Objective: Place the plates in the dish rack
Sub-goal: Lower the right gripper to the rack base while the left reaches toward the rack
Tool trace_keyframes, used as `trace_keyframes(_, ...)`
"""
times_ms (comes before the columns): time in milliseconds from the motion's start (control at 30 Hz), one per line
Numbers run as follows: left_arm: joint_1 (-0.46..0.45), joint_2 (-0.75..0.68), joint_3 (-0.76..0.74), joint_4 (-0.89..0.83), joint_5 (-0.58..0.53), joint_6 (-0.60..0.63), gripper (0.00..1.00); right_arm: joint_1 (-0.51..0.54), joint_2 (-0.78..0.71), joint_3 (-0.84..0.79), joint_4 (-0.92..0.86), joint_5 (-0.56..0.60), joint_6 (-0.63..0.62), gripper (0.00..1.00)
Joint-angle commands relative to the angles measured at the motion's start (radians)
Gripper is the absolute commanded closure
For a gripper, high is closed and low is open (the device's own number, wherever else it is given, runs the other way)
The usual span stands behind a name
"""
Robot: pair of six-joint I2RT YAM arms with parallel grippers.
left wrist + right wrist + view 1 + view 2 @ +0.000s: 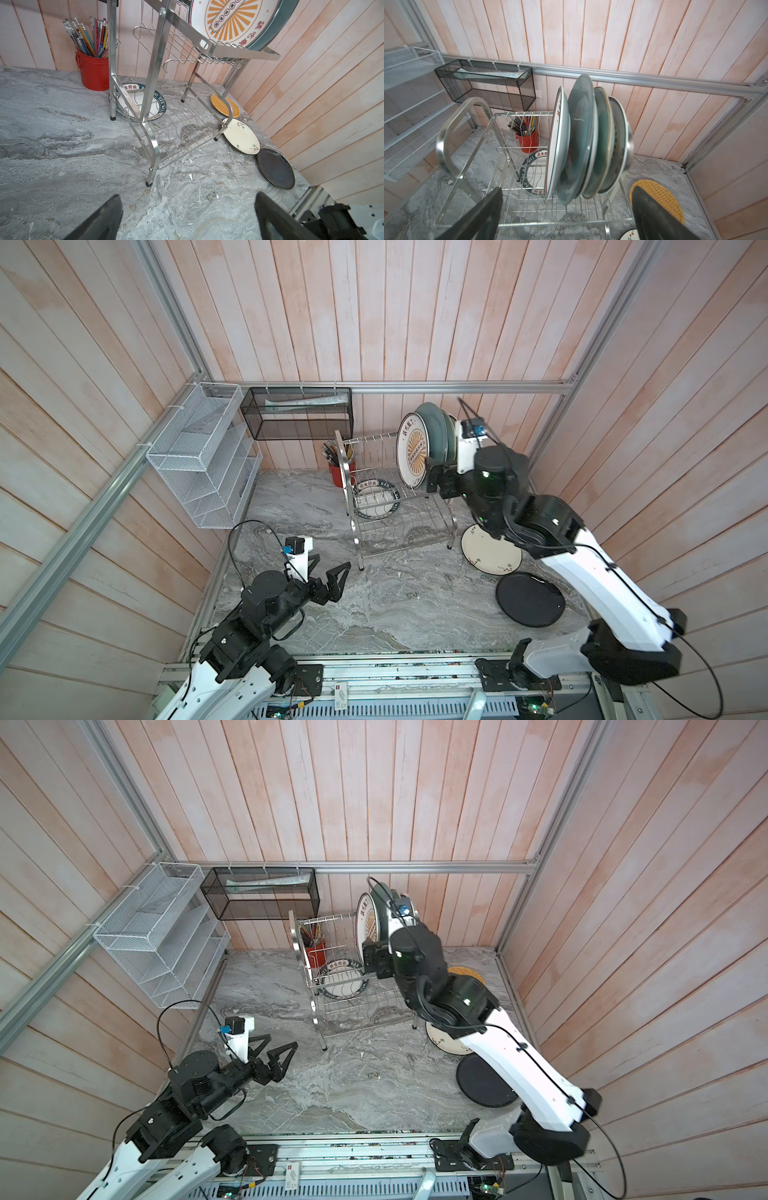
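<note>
Right jaws spread, empty, plates [581, 135] standing just ahead in the dish rack [444, 137]. Placement looks done; next, down to the front right of them for the cream plate [486, 553]. Left jaws spread too.

In both top views the right arm [602, 572] is covering part of the cream floral plate [490, 556]. In a top view it is also hiding most of the yellow woven disc [465, 971] and overlapping the black plate [482, 1085]. The left wrist view's edge is cutting off the sunburst plate [239, 20]. In the right wrist view the racked plates [579, 135] are overlapping one another, and the dish rack [446, 135] is showing a blurred end frame.
</note>
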Motion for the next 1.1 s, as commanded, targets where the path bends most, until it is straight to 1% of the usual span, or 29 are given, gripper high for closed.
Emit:
trace_keyframes(0, 0.005, 0.022, -0.009, 0.01, -0.024, -0.045, 0.0, -0.02, -0.165, -0.238, 0.195, -0.049, -0.002, 0.02)
trace_keyframes(100, 0.004, 0.069, -0.05, 0.077, -0.017, -0.109, 0.01, -0.076, -0.326, -0.484, 0.304, -0.072, 0.025, 0.02)
trace_keyframes(200, 0.003, 0.175, -0.091, 0.163, -0.001, -0.161, 0.03, -0.194, -0.434, -0.71, 0.385, -0.169, 0.076, 0.02)
trace_keyframes(267, 0.003, 0.257, -0.096, 0.207, -0.004, -0.185, 0.04, -0.273, -0.477, -0.853, 0.461, -0.24, 0.098, 0.02)
trace_keyframes(300, 0.003, 0.296, -0.096, 0.23, -0.01, -0.198, 0.04, -0.313, -0.483, -0.919, 0.493, -0.276, 0.106, 0.02)
trace_keyframes(400, 0.001, 0.382, -0.096, 0.272, -0.051, -0.25, 0.05, -0.408, -0.452, -1.05, 0.574, -0.363, 0.138, 0.02)
trace_keyframes(467, 0.001, 0.427, -0.099, 0.297, -0.068, -0.281, 0.05, -0.445, -0.413, -1.102, 0.629, -0.373, 0.161, 0.02)
trace_keyframes(567, -0.003, 0.498, -0.09, 0.312, -0.114, -0.316, 0.09, -0.47, -0.318, -1.142, 0.717, -0.397, 0.162, 0.02)
trace_keyframes(733, -0.017, 0.581, -0.069, 0.342, -0.161, -0.347, 0.17, -0.483, -0.145, -1.13, 0.839, -0.42, 0.151, 0.02)
trace_keyframes(833, -0.038, 0.615, -0.048, 0.348, -0.214, -0.358, 0.21, -0.502, -0.056, -1.101, 0.868, -0.434, 0.17, 0.04)
trace_keyframes(900, -0.046, 0.644, -0.035, 0.351, -0.242, -0.361, 0.24, -0.503, -0.01, -1.099, 0.917, -0.438, 0.16, 0.05)
trace_keyframes(967, -0.049, 0.671, -0.02, 0.347, -0.264, -0.369, 0.26, -0.507, 0.031, -1.081, 0.924, -0.423, 0.152, 0.05)
trace_keyframes(1067, -0.051, 0.71, -0.003, 0.347, -0.307, -0.391, 0.32, -0.528, 0.08, -1.055, 0.931, -0.449, 0.155, 0.08)
